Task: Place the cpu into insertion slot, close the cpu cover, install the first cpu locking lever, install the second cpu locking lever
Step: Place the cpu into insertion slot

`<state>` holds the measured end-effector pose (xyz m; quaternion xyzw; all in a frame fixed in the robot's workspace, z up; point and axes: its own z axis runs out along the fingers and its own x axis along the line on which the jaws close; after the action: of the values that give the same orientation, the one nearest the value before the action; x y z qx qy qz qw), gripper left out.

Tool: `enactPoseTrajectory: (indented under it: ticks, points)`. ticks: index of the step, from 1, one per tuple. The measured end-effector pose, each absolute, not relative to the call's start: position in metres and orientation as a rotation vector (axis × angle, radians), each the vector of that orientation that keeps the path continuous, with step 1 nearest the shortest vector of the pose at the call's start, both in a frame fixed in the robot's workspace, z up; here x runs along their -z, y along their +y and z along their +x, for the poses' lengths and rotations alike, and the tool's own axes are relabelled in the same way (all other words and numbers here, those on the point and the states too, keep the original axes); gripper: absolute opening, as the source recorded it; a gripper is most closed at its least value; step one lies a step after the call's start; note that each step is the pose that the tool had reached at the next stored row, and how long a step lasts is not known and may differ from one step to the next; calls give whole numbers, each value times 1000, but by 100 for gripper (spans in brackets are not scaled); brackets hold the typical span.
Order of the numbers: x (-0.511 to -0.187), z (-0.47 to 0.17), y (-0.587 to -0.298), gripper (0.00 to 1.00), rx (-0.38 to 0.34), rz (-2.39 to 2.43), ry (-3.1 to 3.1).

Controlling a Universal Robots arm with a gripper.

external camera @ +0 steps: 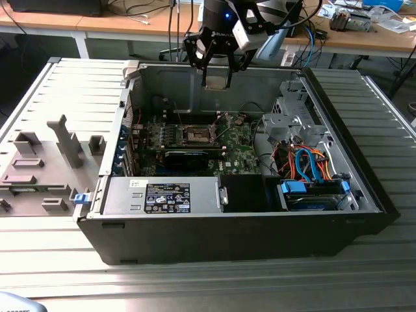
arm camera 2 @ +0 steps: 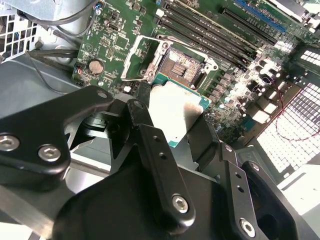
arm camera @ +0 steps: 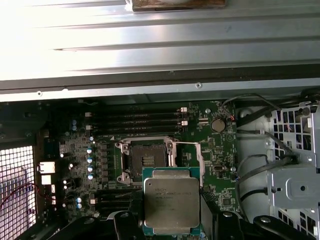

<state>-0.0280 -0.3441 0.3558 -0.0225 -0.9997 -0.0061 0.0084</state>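
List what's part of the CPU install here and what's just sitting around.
In the job:
- cpu, held in the gripper
- insertion slot, empty
- cpu cover, swung open

Just lying about:
- memory slots
- coin cell
- orange and blue cables
- grey parts tray beside the case

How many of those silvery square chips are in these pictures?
1. The cpu sits clamped in the gripper, above the open computer case. The insertion slot on the green board is empty. Others could be hidden under the cables.
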Motion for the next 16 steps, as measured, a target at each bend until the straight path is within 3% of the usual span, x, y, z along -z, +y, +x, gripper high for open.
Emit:
enactPoseTrajectory:
  ticks: [16]
  points:
    - [-356,-28,-344,55,15,-85,-3124]
